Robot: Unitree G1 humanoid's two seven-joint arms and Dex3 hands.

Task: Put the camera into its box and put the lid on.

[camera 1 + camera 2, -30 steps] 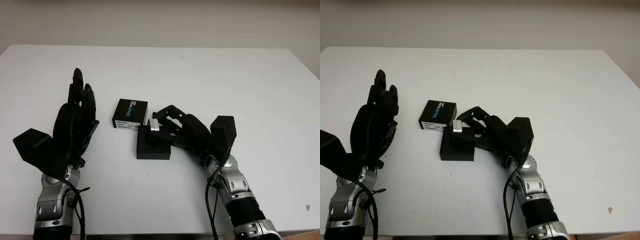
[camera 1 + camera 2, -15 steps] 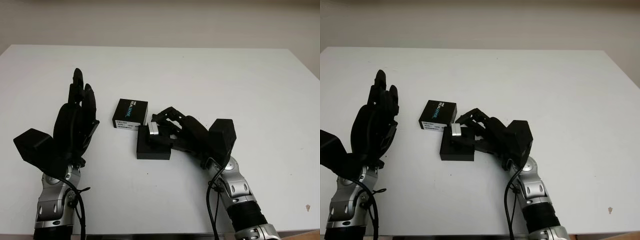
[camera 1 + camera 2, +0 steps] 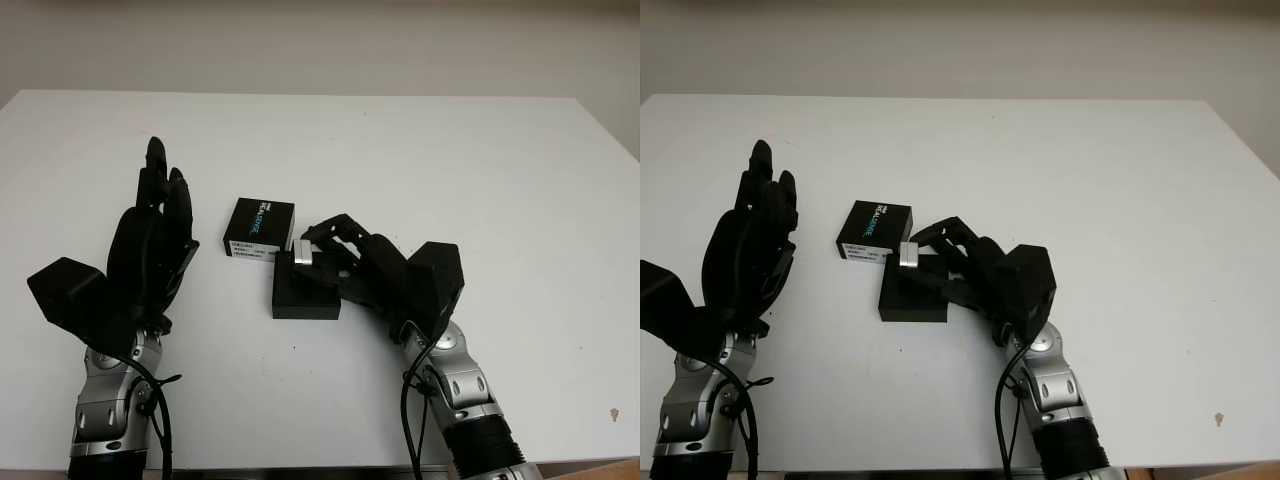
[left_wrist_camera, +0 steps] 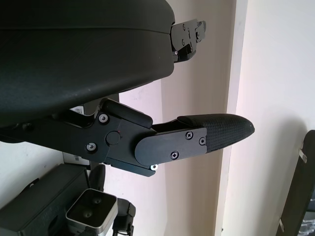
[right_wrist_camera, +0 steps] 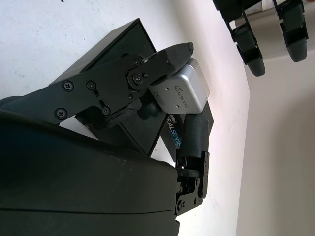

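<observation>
R fingers (image 5: 162, 59) pinch silver camera (image 5: 181, 93) over box (image 3: 305, 292) — L hand (image 3: 150, 245) open.

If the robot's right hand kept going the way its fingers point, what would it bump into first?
Probably the lid. The right hand, shut on the camera over the open box, points up-left toward it. It may pass above, though; height is unclear.
</observation>
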